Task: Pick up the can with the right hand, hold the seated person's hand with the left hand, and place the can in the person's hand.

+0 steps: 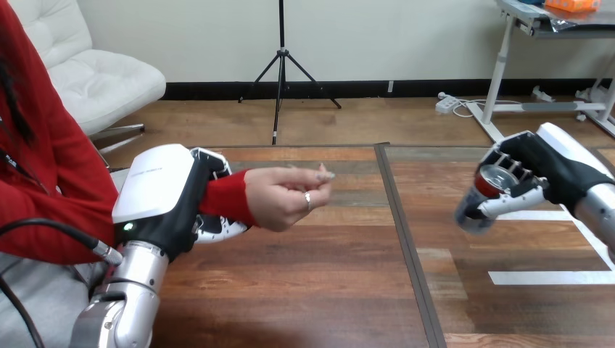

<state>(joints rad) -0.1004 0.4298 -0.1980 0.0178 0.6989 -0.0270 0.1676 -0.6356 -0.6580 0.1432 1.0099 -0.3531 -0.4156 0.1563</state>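
Left side: left robot hand has its fingers curled round the person's wrist, over the red sleeve, with fingers showing above and below it. I read that as a closed hold on the wrist, not the palm.

Person's hand sticks out to the right past that hold, above the bench. Its fingers are loosely bunched with the tips together, not laid open as a cup.

Right side: the can is up off the bench, well apart from the person's hand. Right robot hand is wrapped round it, fingers closed over the body, so it is carried, not resting.

Handling, my judgement:
- Thin metal wall, stiff at the rims and soft mid-body, so a hard squeeze would dent it.
- Smooth and curved, so it is likely to slip or rotate in the fingers.
- Weight unknown. I can't tell whether it is full.
- Best hold is round the body, with the ends left free for the person to take.

Orientation: silver lid end faces the camera and slightly up. The long axis is tilted well off upright and runs down to the left, away from the palm. I can't make out the far end.
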